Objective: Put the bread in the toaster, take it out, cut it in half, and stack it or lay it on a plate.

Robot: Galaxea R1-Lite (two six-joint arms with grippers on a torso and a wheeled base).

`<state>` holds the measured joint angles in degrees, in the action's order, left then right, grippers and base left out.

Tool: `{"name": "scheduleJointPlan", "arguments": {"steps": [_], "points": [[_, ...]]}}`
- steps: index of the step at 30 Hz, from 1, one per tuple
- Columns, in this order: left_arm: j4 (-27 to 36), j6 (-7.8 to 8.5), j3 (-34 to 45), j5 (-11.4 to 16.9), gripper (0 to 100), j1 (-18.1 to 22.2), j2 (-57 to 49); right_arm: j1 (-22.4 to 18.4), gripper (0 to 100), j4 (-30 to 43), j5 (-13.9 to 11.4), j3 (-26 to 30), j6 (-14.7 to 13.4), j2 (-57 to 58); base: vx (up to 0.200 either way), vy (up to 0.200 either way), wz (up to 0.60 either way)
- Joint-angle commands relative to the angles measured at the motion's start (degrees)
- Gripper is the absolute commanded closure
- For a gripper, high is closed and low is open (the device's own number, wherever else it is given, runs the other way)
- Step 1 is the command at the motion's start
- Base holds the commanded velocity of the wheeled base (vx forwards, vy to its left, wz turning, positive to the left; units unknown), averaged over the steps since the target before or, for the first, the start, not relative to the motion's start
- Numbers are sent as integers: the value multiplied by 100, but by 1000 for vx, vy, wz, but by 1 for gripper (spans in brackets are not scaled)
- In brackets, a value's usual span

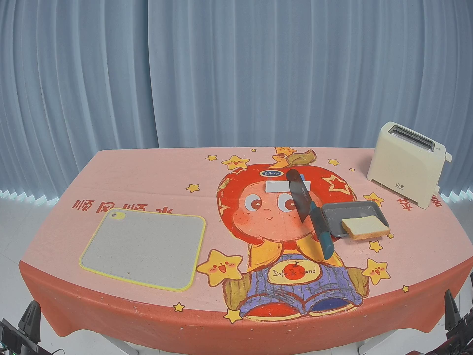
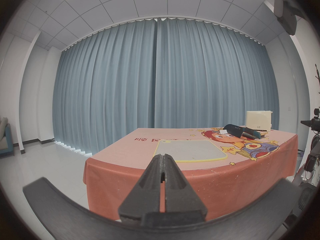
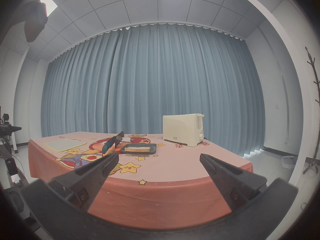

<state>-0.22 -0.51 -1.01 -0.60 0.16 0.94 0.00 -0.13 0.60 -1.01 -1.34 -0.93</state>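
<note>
All steps remain: the bread [image 1: 365, 227] lies on a tray [image 1: 345, 210] at the right of the desk [image 1: 148, 183], near the toaster [image 1: 406, 163], as the left gripper [image 2: 163, 165] hangs pressed together, the right gripper [image 3: 158, 157] spread.

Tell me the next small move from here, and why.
Probably bring the right gripper forward over the bread: it lies untouched in the grey tray, on the same side as the toaster, and that gripper is open, short of the table. The left gripper is shut.
</note>
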Motion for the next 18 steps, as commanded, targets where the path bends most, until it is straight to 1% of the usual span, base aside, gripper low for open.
{"name": "scheduleJointPlan", "arguments": {"steps": [1,13,16,18], "points": [[-4,-2,101,-2,100,2,-32,0,0,5,2,101,2,93,0,0,0],[-4,-2,101,-2,100,2,-32,0,0,-13,2,101,29,93,0,0,0],[-4,-2,101,-2,100,2,-32,0,0,-13,11,101,99,93,0,0,0],[-4,-2,101,-2,100,2,-32,0,0,-13,11,101,99,93,0,0,0]]}}
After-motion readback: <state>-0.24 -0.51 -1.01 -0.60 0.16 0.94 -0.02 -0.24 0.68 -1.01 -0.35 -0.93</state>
